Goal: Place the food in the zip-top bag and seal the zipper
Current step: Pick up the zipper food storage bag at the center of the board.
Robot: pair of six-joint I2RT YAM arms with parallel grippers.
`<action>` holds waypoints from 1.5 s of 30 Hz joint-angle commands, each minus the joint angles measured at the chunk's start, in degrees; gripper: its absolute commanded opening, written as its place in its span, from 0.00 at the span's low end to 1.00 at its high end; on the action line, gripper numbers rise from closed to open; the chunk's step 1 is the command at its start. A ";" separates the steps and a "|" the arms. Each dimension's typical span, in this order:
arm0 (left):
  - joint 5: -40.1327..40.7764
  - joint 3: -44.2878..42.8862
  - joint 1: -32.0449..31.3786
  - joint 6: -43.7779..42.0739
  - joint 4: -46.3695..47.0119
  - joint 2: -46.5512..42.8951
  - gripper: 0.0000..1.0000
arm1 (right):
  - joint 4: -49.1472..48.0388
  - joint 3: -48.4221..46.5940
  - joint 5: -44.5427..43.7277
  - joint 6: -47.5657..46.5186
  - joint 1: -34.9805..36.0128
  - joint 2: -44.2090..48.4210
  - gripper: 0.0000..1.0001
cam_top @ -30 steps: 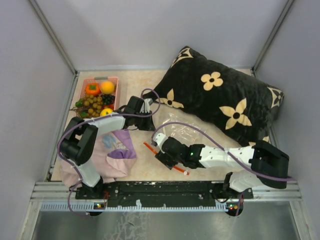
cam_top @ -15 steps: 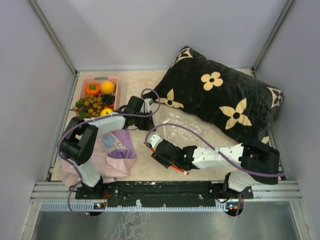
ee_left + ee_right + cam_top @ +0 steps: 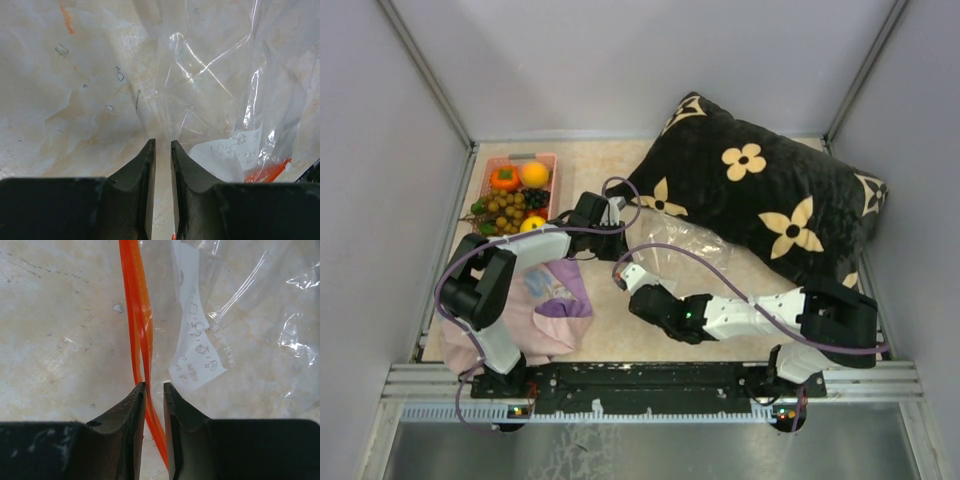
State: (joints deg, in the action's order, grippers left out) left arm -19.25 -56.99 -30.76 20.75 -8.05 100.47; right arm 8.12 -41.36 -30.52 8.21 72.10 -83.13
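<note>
Right end effector (image 3: 154, 386) is clamping the zipper (image 3: 136, 300); I am risking this thin strip slipping out of my narrow grip mid-pull.

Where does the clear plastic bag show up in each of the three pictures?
Top view: centre, clear bag against the pillow, on its near side.
Left wrist: fills the right half.
Right wrist: upper right.
Shared landmark: its orange strip, lower right in the left wrist view, left of centre in the right.
</note>
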 commanded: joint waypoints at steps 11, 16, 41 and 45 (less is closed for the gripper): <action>-2.94 0.61 -0.26 1.02 2.25 0.78 0.25 | -6.25 0.07 -13.26 2.43 0.86 -5.61 0.27; -2.33 0.70 -0.24 1.76 1.91 -1.09 0.28 | -6.87 0.00 -16.59 2.01 0.87 -6.14 0.00; 7.08 16.95 2.19 16.47 -0.91 -43.24 0.67 | 3.17 -12.41 -12.13 6.91 -2.02 7.14 0.00; 6.07 20.65 1.61 21.61 1.74 -48.58 0.68 | 3.16 -14.38 -8.61 10.32 -2.21 6.84 0.00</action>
State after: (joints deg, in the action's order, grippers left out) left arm -11.42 -38.65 -28.53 35.90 -9.39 56.29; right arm 11.64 -51.75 -41.43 13.56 70.41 -77.62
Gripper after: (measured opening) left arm 0.674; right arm 0.008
